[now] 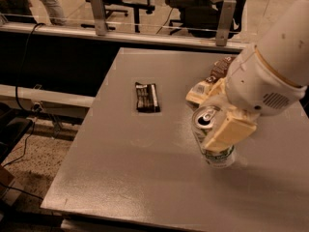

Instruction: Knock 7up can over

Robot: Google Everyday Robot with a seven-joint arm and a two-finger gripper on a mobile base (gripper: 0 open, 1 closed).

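Gripper (210,116) closed around the 7up can (218,154) above the gray table (145,178).

The big white arm (275,57) comes down from the right of the can and bends low over it. One cream finger (227,132) lies flat against the can's front side, and the other sits behind the can. The can is held up off the table and leans a little to the left. A dark bar (146,97) lies well to the left of the can. A snack bag (221,67) lies just behind the can, partly hidden by the arm.
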